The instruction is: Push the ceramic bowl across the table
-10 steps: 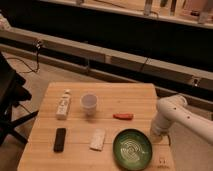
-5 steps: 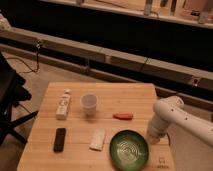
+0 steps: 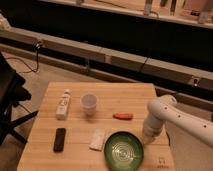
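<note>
The ceramic bowl (image 3: 123,149) is wide, glossy dark green with pale rings inside. It sits near the front edge of the light wooden table (image 3: 75,155), right of centre. My white arm comes in from the right and bends down at the bowl's right side. My gripper (image 3: 148,139) is at the arm's lower end, right beside the bowl's right rim, low over the tabletop. Its tips show, blurred, below the arm's wrist.
A translucent white cup (image 3: 88,102) stands mid-table. A white bottle (image 3: 62,104) lies at the left, a black remote (image 3: 59,139) at the front left, a white packet (image 3: 97,139) just left of the bowl, and an orange-red object (image 3: 122,116) behind the bowl.
My arm has moved slightly left toward the bowl. The bowl has slid a little to the left, closer to the white packet.
</note>
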Controlling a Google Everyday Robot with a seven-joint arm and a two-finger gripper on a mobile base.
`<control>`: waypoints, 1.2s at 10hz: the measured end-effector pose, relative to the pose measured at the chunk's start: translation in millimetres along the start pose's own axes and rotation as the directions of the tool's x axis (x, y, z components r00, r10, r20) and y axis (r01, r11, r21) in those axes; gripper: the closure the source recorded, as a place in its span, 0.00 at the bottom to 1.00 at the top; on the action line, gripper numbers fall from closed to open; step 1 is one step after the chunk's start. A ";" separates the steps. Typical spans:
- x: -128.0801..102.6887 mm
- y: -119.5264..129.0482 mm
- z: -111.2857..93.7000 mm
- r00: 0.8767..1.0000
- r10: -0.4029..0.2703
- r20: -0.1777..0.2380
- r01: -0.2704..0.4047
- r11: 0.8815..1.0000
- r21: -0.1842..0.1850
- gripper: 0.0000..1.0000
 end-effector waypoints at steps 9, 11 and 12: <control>-51.8 -5.8 3.0 0.996 -0.091 -0.018 0.090 0.995 -0.039 0.87; -61.9 -6.1 5.8 0.995 -0.100 -0.016 0.099 0.994 -0.049 0.87; -59.3 -4.5 7.0 0.994 -0.107 -0.015 0.105 0.993 -0.057 0.87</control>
